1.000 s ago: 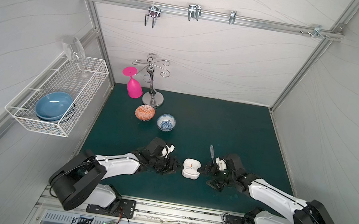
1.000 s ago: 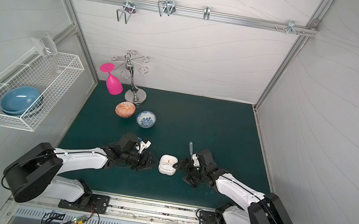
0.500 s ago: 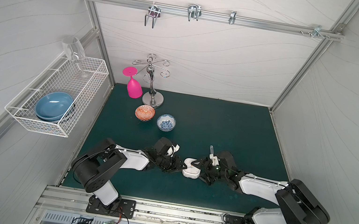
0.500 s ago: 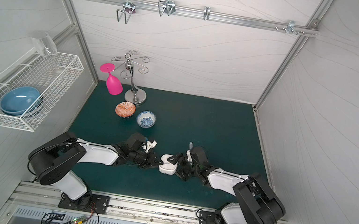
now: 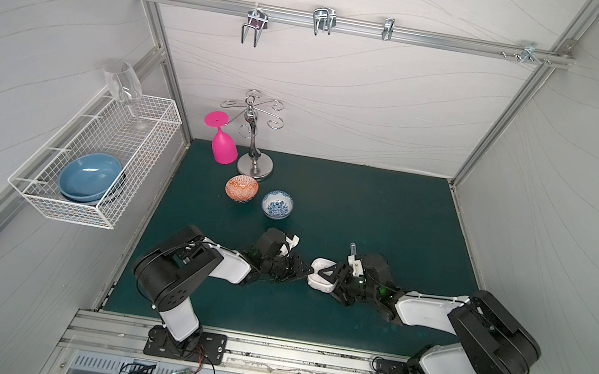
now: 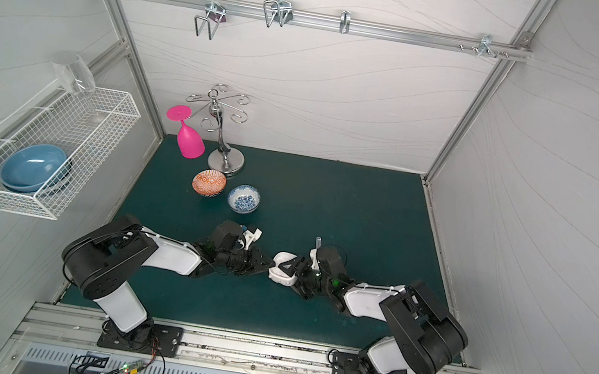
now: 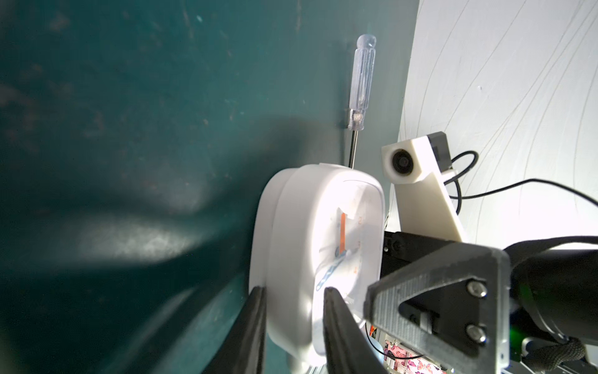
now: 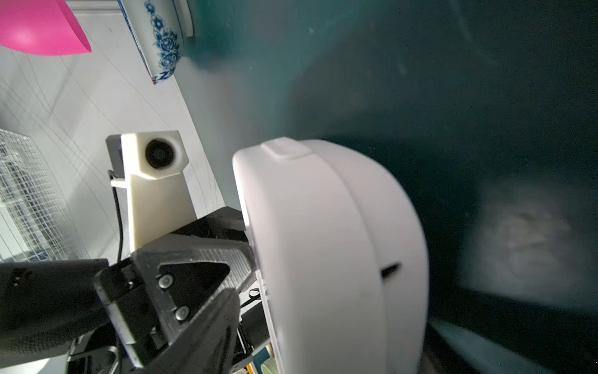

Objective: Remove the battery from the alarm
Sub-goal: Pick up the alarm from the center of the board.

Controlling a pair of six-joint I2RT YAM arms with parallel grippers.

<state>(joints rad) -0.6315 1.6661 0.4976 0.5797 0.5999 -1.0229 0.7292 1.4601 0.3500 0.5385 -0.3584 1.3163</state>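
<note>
The screwdriver (image 7: 362, 81) has its tip hidden behind the alarm (image 7: 301, 243), itself cropped in the right wrist view.

Both arms reach low and meet mid-table. The left gripper (image 5: 306, 272) pinches the alarm (image 5: 316, 282). The right gripper (image 5: 328, 278) is at it too, grip unclear.

Even, bright top views; dim, shadowed wrist views, overexposed glare on alarm (image 7: 310, 246), soft blur.
</note>
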